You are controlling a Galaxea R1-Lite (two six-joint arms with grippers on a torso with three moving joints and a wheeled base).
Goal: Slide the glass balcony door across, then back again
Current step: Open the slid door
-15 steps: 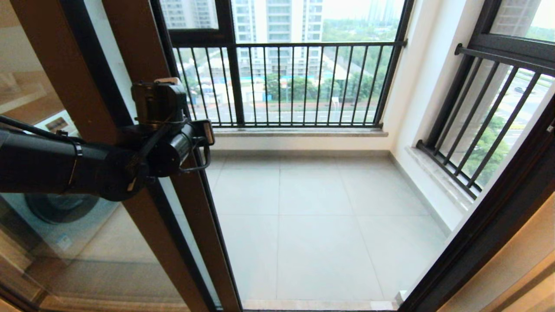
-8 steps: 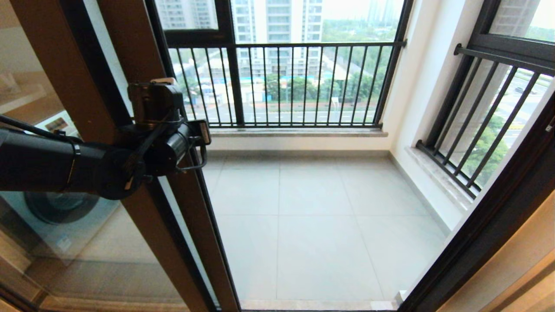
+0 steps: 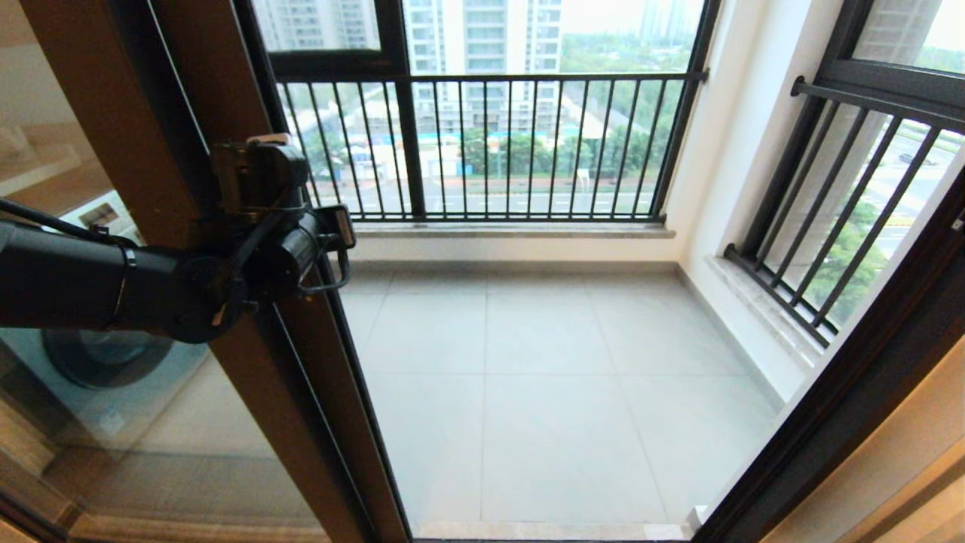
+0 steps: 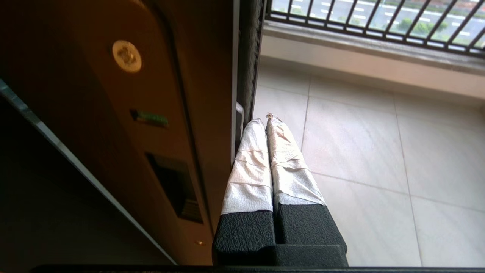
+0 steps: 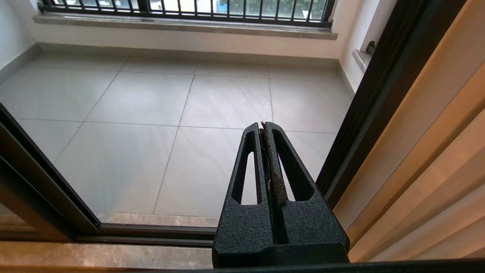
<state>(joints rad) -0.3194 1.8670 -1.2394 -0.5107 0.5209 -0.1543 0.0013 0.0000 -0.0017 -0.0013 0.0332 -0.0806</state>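
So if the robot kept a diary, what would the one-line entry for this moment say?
door: glass balcony door mostly open | left gripper: shut, fingers against door's edge | right gripper: shut, idle over threshold

The brown-framed glass balcony door [image 3: 226, 98] stands slid left, leaving the doorway open.

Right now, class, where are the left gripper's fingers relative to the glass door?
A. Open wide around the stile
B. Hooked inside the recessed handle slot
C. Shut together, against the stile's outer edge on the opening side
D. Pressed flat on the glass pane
C: in the left wrist view the left gripper has both taped fingers shut together beside the edge of the glass door, clear of the handle slot.
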